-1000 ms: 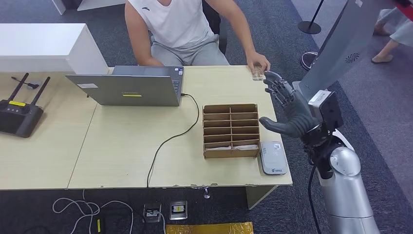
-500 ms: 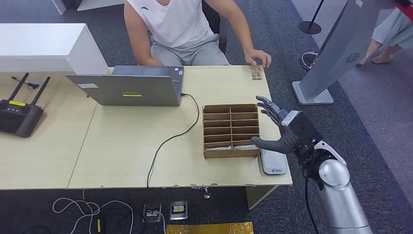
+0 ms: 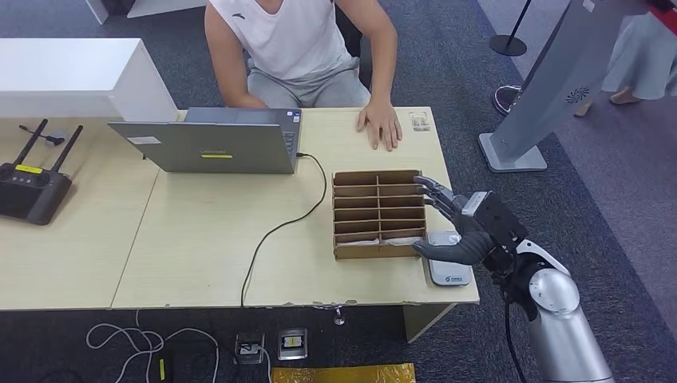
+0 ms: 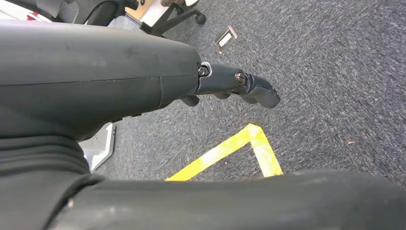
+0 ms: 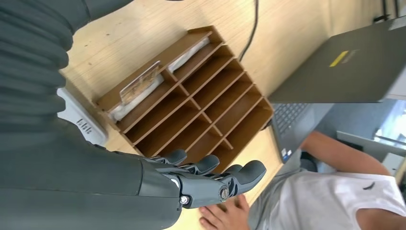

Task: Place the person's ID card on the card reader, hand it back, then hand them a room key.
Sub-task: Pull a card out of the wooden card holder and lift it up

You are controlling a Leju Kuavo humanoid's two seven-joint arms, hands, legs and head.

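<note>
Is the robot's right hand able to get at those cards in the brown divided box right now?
Probably yes. The right hand hangs open beside the box, above the card reader. The cards stand in the open-topped slots at the box's near end, next to the reader, and nothing covers them.

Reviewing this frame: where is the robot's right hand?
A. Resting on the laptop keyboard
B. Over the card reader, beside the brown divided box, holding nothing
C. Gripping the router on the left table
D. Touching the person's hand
B: in the head view the right hand is above the white card reader, next to the brown divided box, fingers apart and nothing in them; the person's hand lies flat further back on the table.
</note>
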